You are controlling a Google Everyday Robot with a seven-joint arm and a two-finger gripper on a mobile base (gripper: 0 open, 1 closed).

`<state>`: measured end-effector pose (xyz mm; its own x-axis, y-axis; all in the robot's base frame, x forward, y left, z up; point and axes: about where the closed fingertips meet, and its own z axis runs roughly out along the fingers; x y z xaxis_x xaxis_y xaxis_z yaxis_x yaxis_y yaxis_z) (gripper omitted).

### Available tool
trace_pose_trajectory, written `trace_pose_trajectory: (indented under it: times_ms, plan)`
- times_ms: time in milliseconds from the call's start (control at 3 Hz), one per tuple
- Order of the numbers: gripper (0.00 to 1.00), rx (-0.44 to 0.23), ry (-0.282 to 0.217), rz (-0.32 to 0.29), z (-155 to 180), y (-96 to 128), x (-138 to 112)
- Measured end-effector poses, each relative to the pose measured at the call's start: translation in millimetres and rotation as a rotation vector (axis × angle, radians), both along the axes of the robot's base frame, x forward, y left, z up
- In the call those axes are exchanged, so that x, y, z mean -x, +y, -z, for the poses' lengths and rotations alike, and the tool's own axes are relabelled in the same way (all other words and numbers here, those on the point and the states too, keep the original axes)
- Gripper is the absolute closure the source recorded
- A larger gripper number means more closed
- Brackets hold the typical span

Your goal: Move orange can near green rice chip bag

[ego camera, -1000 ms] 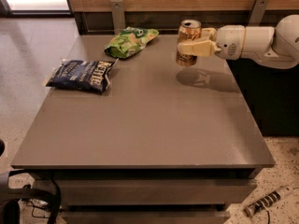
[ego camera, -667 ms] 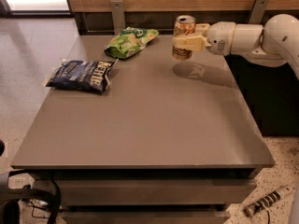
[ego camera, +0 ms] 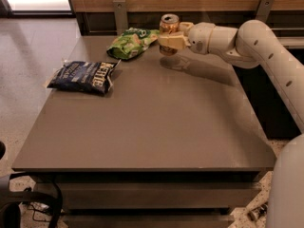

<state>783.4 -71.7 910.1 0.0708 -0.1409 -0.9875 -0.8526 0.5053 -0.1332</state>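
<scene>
Matte table [ego camera: 142,137], claw [ego camera: 168,41] around orange can [ego camera: 169,24]

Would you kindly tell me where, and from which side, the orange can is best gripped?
Around its mid-body, from the side away from the green bag: the can is upright, so its round wall fits between the jaws. The pincer, near the table's back edge, grips it just so.

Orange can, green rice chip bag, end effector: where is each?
orange can [ego camera: 169,24]: camera view, upper wall.
green rice chip bag [ego camera: 129,42]: camera view, middle.
end effector [ego camera: 167,41]: camera view, between fingertips, around can.
</scene>
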Motion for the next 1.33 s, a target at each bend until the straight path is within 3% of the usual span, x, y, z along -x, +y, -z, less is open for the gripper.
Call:
trace_pose_trajectory:
  times_ms: [667, 1000, 1333]
  plan:
    - [0.99, 0.004, 0.005, -0.090, 28, 65, -30]
    - [0.77, 0.029, 0.074, -0.134, 45, 74, -31]
    - [0.54, 0.032, 0.090, -0.144, 47, 76, -30]
